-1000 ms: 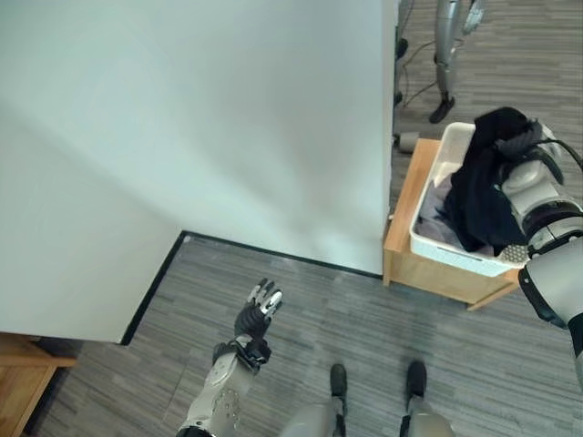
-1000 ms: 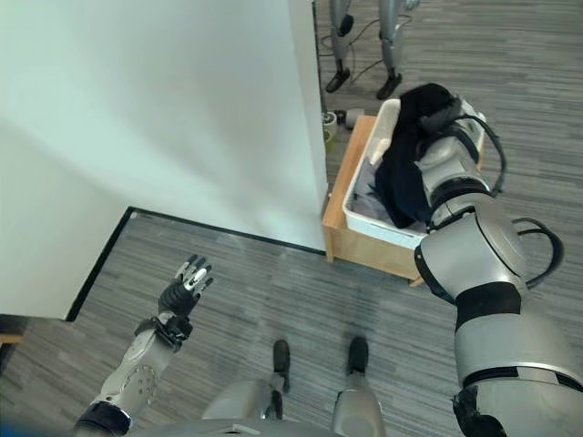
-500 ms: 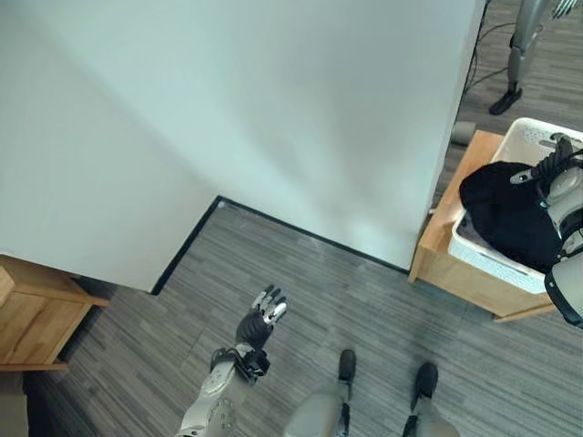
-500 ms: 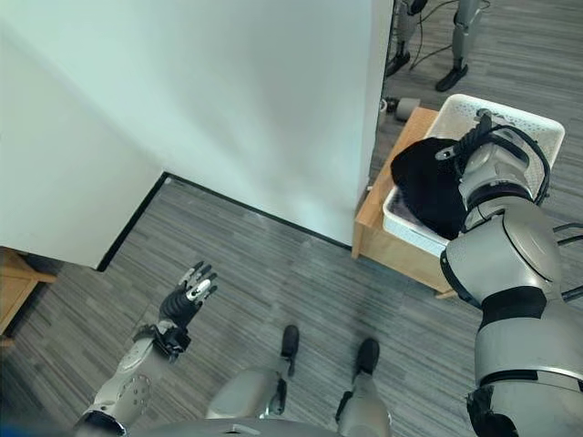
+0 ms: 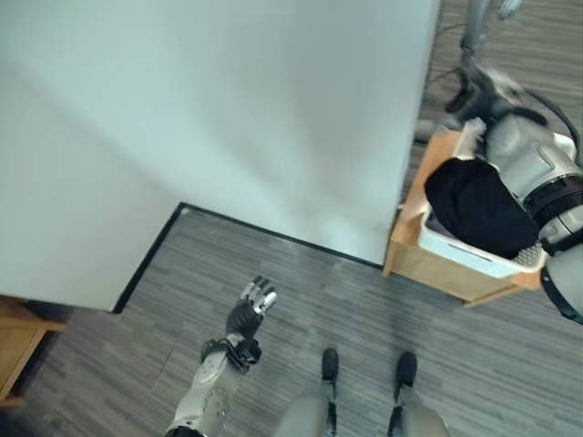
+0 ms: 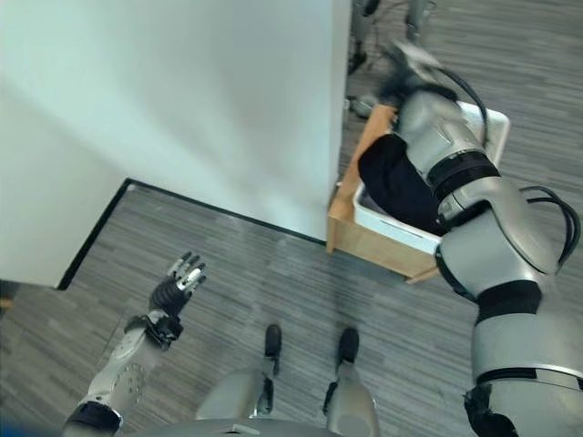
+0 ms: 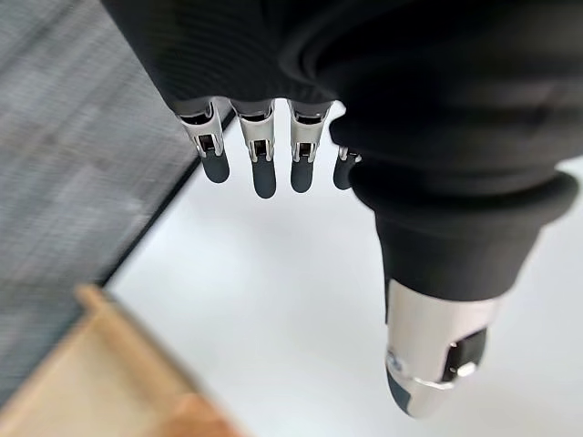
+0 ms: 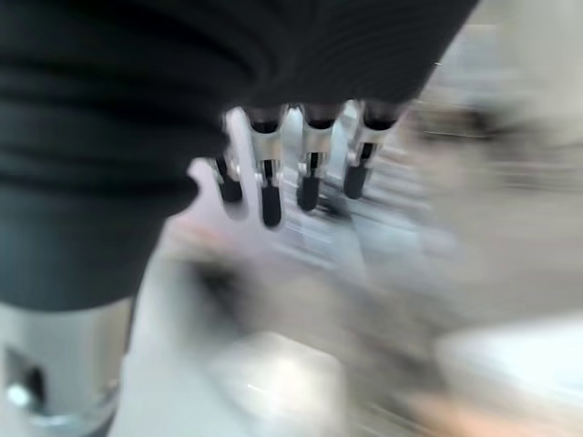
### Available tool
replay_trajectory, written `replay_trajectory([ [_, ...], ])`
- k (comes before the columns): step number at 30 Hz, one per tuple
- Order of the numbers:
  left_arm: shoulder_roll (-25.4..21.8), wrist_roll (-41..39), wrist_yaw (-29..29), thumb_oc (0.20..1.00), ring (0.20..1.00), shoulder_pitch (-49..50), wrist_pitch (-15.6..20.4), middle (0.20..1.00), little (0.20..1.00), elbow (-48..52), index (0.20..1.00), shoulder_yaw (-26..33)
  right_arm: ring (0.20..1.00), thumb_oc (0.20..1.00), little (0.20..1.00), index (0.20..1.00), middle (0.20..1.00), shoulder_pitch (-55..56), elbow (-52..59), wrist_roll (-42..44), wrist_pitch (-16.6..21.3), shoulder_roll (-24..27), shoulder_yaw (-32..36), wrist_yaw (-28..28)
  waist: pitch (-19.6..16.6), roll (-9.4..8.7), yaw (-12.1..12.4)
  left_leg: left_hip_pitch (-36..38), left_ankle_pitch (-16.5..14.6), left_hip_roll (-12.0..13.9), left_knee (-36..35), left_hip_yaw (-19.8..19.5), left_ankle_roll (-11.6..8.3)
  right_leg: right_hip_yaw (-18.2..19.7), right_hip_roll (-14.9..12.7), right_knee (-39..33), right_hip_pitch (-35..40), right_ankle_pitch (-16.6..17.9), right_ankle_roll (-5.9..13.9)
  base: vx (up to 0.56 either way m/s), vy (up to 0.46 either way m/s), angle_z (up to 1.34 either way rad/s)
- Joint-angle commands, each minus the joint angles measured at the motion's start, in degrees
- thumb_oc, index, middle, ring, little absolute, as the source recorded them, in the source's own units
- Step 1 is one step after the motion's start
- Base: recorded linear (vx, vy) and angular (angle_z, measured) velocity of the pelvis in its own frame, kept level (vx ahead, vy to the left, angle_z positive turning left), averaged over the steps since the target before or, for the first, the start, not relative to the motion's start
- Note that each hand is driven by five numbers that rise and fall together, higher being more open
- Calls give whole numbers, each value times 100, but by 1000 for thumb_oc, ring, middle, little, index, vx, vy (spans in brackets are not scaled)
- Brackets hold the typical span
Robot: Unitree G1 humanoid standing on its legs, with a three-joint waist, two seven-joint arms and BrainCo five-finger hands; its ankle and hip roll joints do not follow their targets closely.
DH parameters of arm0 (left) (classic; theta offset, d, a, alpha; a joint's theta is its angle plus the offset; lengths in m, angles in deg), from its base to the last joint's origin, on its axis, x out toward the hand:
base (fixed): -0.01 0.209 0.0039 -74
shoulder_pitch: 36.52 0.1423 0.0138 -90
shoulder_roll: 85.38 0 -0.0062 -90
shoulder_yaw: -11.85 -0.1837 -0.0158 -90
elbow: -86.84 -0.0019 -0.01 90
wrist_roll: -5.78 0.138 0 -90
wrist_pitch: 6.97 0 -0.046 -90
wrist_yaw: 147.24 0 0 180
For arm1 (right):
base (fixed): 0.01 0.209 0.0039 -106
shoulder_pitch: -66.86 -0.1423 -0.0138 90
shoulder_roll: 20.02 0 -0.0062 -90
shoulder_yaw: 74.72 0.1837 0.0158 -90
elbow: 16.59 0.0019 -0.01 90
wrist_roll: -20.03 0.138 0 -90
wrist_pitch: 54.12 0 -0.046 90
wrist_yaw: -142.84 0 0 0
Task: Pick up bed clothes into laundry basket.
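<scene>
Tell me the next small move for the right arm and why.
Probably draw the right hand back toward the body: its fingers hang straight and empty, and the black garment already lies in the white laundry basket.

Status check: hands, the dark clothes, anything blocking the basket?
Both hands open: left hand idle over floor, right hand empty. Dark clothes in white basket. Right arm partly blocking it.

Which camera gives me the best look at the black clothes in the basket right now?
The left eye view: the black clothes lie heaped in the white basket, little covered by the right arm. The right eye view shows them partly behind that arm. In the wrist views I cannot make them out.
</scene>
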Motion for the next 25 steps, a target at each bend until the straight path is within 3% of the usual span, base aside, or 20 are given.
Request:
replay_trajectory([
  [1,190,102,-47,1000,1000,-226,452,1000,1000,39,1000,-225,1000,1000,1000,1000,1000,2011,279,-255,793,-149,1396,-364,-34,-200,-101,446,-205,37,28,269,-91,37,-271,135,388,-381,193,38,9,-13],
  [3,130,100,-48,1000,1000,-209,456,1000,1000,42,1000,-299,1000,1000,1000,1000,1000,2222,417,-277,758,-164,1576,-318,-81,-249,-31,422,-178,25,28,264,-85,32,-283,123,372,-357,192,11,19,12],
  [4,115,349,47,1000,1000,-233,525,1000,1000,47,1000,-334,1000,1000,1000,1000,1000,3980,1278,-29,1341,-462,2397,-86,-134,-265,-108,529,-234,-14,28,253,-51,-6,-309,151,481,-407,230,35,47,-24],
  [6,29,564,182,1000,1000,-190,591,1000,1000,127,1000,-348,1000,1000,1000,1000,1000,5271,1793,489,1734,-733,2820,296,-233,-287,-189,593,-264,-56,28,241,-19,-37,-341,221,526,-468,259,45,57,-19],
  [8,-34,691,279,1000,1000,-182,651,1000,1000,78,1000,-386,1000,1000,1000,1000,1000,6230,1749,1591,1997,-1219,2969,807,-311,-320,-242,690,-297,-79,28,253,-3,-43,-364,285,592,-517,279,38,47,36],
  [9,-59,748,326,1000,1000,-101,672,1000,1000,55,1000,-402,1000,1000,1000,1000,1000,6763,1465,2647,2106,-1732,2927,1240,-388,-332,-282,774,-333,-95,28,272,7,-45,-378,318,650,-544,299,24,34,-15],
  [11,-95,867,402,1000,1000,39,727,1000,1000,122,1000,-323,1000,1000,1000,1000,1000,7308,1229,2924,2064,-1939,2922,1570,-496,-351,-342,844,-371,-108,28,297,19,-34,-378,362,682,-579,318,44,40,-26],
  [13,-65,818,450,1000,1000,150,734,1000,1000,102,1000,-313,1000,1000,1000,1000,1000,7575,690,3730,1970,-2320,2874,1832,-557,-372,-410,920,-400,-122,28,360,23,8,-389,414,701,-584,342,23,48,-11],
  [17,0,715,537,1000,1000,357,737,1000,1000,89,1000,-249,1000,1000,1000,1000,1000,7698,96,3975,1851,-2375,2668,2009,-714,-405,-396,1013,-448,-135,28,400,34,14,-397,460,761,-612,349,20,14,-13],
  [21,164,563,564,1000,1000,367,667,1000,1000,-66,1000,-298,1000,1000,1000,1000,1000,7611,-372,5127,1725,-2922,2665,2134,-900,-422,-408,1168,-526,-169,28,415,65,45,-406,571,857,-705,353,22,17,-2],
  [25,107,805,488,1000,1000,420,657,1000,1000,-35,1000,-325,1000,1000,1000,1000,1000,7583,-427,5121,1658,-2958,2577,2124,-1055,-448,-389,1241,-573,-176,41,435,99,80,-400,654,879,-762,350,0,0,0],
])
